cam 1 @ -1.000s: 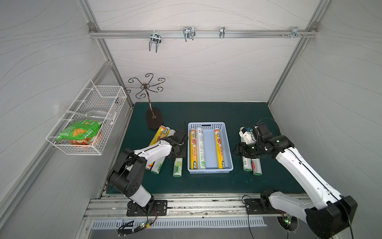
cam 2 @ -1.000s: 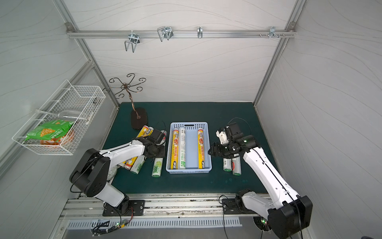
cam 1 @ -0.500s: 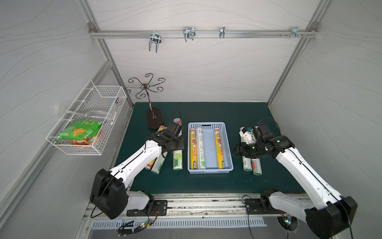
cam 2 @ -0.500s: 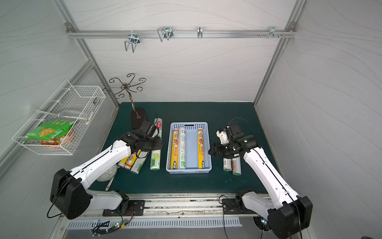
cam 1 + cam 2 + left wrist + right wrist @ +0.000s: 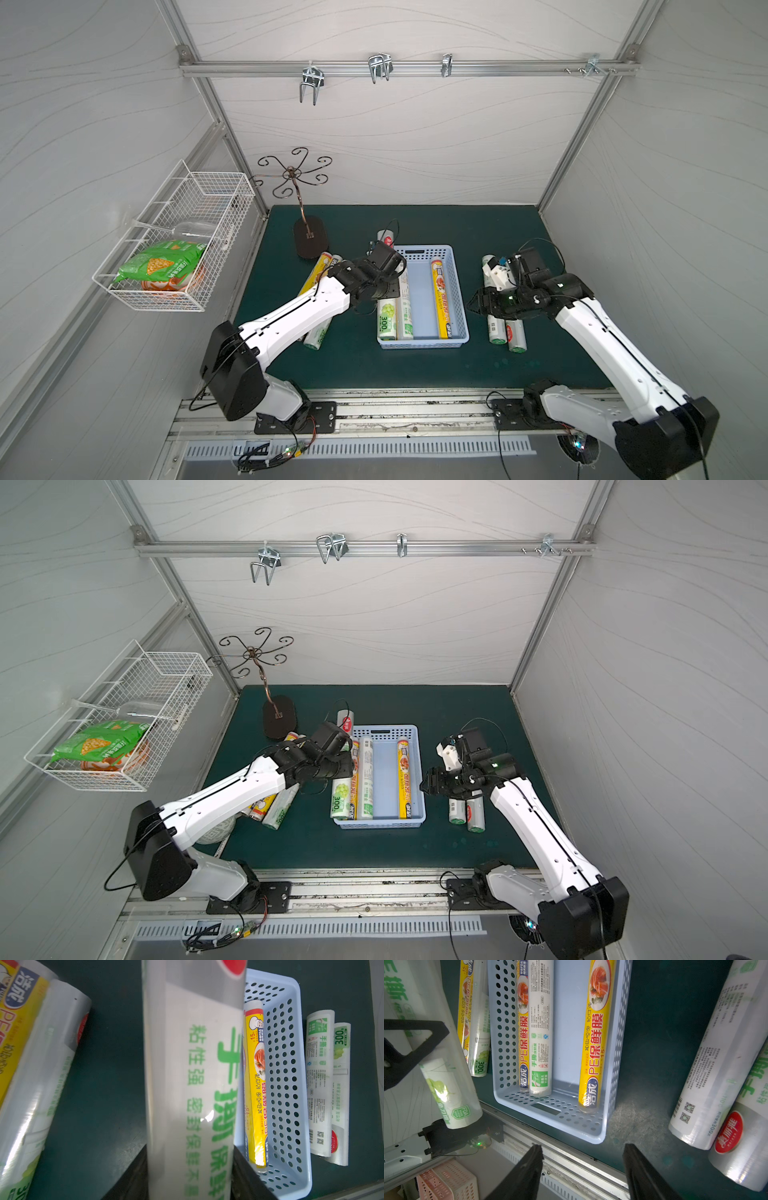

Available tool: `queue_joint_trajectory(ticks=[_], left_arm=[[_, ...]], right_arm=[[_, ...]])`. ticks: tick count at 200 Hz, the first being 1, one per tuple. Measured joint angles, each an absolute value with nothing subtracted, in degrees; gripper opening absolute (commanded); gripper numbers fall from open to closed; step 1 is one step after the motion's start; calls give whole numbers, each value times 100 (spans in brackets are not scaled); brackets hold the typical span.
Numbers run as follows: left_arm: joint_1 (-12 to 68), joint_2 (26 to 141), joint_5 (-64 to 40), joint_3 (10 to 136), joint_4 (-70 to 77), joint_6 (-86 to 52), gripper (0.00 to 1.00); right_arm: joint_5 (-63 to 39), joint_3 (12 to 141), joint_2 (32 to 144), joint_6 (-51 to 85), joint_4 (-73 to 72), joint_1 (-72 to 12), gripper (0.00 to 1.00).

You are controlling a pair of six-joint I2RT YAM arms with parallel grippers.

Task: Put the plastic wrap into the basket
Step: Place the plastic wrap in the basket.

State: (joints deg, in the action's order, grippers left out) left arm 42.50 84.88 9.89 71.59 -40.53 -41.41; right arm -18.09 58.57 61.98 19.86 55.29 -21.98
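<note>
We see the green tabletop [image 5: 415,365] carrying the pale-blue basket [image 5: 424,343] near its middle, three plastic wrap rolls [image 5: 442,299] lying inside. Two loose rolls [image 5: 496,332] lie towards the tabletop's right edge, three more towards its left (partly under the arm). The left gripper [image 5: 190,1151] pinches a white-green roll [image 5: 388,318] above the basket's left rim; the right gripper [image 5: 581,1151] hangs spread, holding nothing.

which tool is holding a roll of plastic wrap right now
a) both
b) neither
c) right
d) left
d: the left tool is clamped on a white green-printed plastic wrap roll, while the right tool stands open and empty.
</note>
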Motion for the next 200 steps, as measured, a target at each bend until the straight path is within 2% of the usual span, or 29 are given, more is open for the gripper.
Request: queue_joint_trajectory(ticks=[93, 200], left_arm=[[4635, 9933, 891, 7686, -3417, -4556, 26], [4801, 10724, 631, 7891, -3028, -4781, 26]], right_arm=[[-1811, 5730, 6132, 1951, 5527, -1973, 67], [-1826, 5531, 6053, 2167, 5384, -1872, 67]])
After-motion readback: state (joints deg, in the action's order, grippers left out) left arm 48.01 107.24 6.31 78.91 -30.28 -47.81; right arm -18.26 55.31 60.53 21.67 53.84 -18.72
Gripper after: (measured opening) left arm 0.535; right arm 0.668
